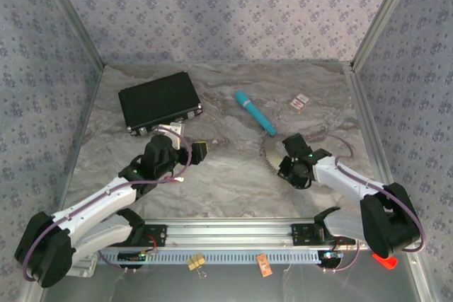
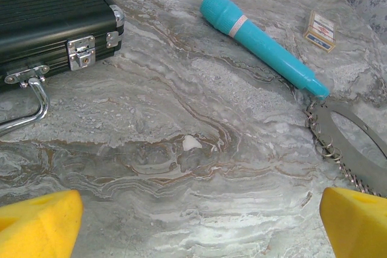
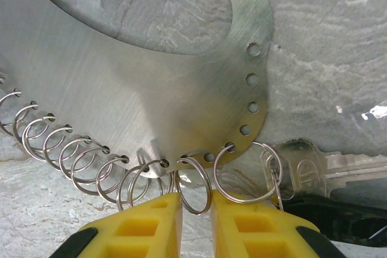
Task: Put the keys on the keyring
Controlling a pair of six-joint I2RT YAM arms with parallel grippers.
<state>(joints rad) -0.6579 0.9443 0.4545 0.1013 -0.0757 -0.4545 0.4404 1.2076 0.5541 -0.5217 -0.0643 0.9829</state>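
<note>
Keyring (image 3: pixel 121 77) on grey marbled table (image 1: pixel 233 167), floral walls (image 1: pixel 212 12), left gripper (image 2: pixel 196 225) spread wide, right gripper (image 3: pixel 195 209) closing on one small ring (image 3: pixel 195 187)

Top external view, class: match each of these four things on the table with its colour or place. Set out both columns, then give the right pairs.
Things:
1. case
2. pen-like stick
3. keyring
4. small box

Colour or place:
a. silvery, at the right gripper
b. far right part of the table
c. black, far left
d. teal, mid-table

Pairs: 1-c, 2-d, 3-a, 4-b
</note>
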